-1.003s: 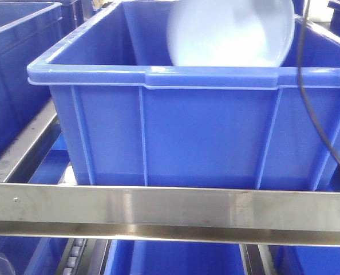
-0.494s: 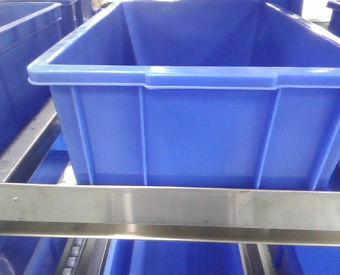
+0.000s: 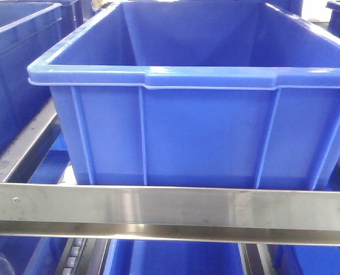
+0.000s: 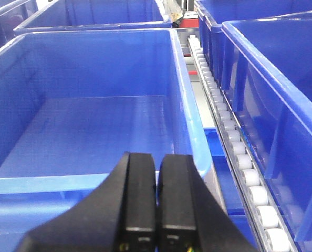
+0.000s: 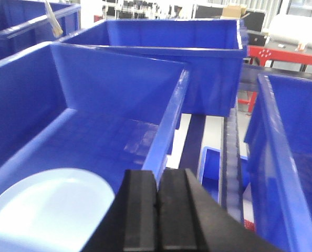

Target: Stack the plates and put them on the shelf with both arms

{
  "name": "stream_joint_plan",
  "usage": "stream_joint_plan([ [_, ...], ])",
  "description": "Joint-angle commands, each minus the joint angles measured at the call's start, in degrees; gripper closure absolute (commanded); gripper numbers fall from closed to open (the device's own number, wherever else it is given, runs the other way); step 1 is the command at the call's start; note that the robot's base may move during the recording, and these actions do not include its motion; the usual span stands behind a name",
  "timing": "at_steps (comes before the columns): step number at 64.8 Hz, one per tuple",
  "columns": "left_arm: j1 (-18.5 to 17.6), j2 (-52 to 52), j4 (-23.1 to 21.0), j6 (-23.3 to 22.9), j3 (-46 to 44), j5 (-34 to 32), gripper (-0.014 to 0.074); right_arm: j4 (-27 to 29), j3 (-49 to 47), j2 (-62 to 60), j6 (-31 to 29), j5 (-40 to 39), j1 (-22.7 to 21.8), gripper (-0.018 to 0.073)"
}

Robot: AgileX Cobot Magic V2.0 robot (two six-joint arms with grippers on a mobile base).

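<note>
A white plate (image 5: 48,210) lies flat on the floor of a large blue crate (image 3: 198,114), at its near left in the right wrist view. Whether it is one plate or two stacked cannot be told; only one glossy, shallow disc shows. Lying inside the crate, which sits on the shelf (image 3: 170,209), it looks delivered, so the placing step appears done.

The right pincer (image 5: 157,215) hangs above the crate's right wall, its two black pads pressed together with nothing between them. The left pincer (image 4: 156,210) is likewise together and empty, poised over the near rim of a blue crate whose smooth floor shows no plate from that angle. Empty pincers held above the crates fit arms that have nothing left to carry.

The crate is smooth moulded plastic with a rolled rim and vertical ribs on its front wall. The shelf's front rail is flat brushed steel with small rivets. A roller track (image 4: 235,152) of pale wheels runs between crates, there to let them slide.
</note>
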Motion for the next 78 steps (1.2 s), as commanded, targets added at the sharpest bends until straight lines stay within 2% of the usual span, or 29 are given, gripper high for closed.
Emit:
stream_joint_plan([
  [1, -0.1, 0.4, 0.1, -0.1, -1.7, -4.8, 0.0514, 0.5, -0.8, -6.0, -0.1, 1.1, -0.3, 0.0512],
  [10, -0.1, 0.4, 0.1, -0.1, -1.7, -4.8, 0.0514, 0.5, -0.8, -13.2, -0.1, 6.6, -0.3, 0.0512],
  [27, -0.1, 0.4, 0.1, -0.1, -1.7, -4.8, 0.0514, 0.5, -0.8, -15.8, -0.1, 5.7, -0.3, 0.0512],
  [35, -0.1, 0.4, 0.1, -0.1, -1.7, -4.8, 0.0514, 0.5, -0.5, -16.6, -0.1, 9.3, -0.4, 0.0512],
  [47, -0.1, 0.4, 0.1, -0.1, -1.7, -4.8, 0.0514, 0.5, 3.1, -21.5, -0.1, 14.8, -4.5, 0.0512],
  [57, -0.1, 0.4, 0.1, -0.1, -1.7, -4.8, 0.0514, 0.5, 9.7, -27.7, -0.1, 13.9, -8.3, 0.0512],
  [70, -0.1, 0.5, 0.1, -0.1, -1.6, -5.0, 0.0514, 2.1, 18.8, -27.5, 0.0, 4.4, -8.3, 0.0512],
  [78, -0.1, 0.5, 0.1, -0.1, -1.6, -5.0, 0.0514, 2.4, 18.5, -27.6, 0.1, 7.0, -8.1, 0.0512],
])
